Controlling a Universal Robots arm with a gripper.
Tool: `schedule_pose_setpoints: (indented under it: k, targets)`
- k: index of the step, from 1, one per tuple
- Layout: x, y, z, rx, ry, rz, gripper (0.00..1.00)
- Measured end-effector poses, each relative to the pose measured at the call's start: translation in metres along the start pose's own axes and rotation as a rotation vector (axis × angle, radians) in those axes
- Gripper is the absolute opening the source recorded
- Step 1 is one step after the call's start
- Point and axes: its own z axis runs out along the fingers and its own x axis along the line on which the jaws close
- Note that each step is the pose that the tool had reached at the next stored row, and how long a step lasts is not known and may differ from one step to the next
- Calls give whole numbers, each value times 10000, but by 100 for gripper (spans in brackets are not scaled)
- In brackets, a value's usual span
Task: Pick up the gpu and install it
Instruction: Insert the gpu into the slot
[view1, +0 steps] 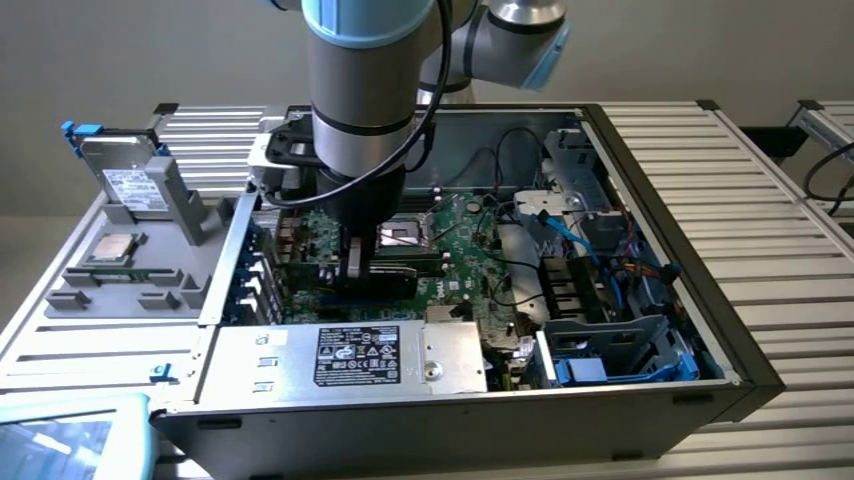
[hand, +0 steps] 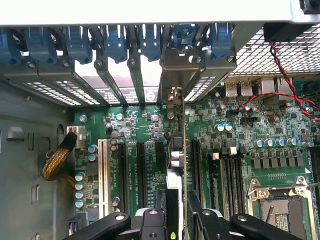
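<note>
gripper (hand: 175, 206) is clamping the gpu (hand: 176, 150) edge-on, jaws pressing both faces. Card is standing upright over the motherboard (hand: 225, 135) expansion slots inside the case (view1: 641, 400), silver bracket (hand: 172, 70) sitting at the rear slot openings. Can't tell if seated.

Arm (view1: 363, 70): comes down steeply from above the jaws, its last link near upright.
Wrist (view1: 360, 195): directly above the jaws, aiming them straight down.
Gripper (view1: 355, 272): low, at the arm's bottom end.
Fingers (hand: 195, 207): partway closed, one on each face of the gpu (hand: 176, 150), which is gripped edge-on between the jaws.
</note>
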Motion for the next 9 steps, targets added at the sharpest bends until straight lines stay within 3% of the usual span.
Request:
schedule_pose_setpoints:
  k: [2,6,9]
  targets:
    - [0,0,0,0,2,0,28]
    - [-7,0,1,31,135,13,28]
    - [-7,0,1,30,137,13,28]
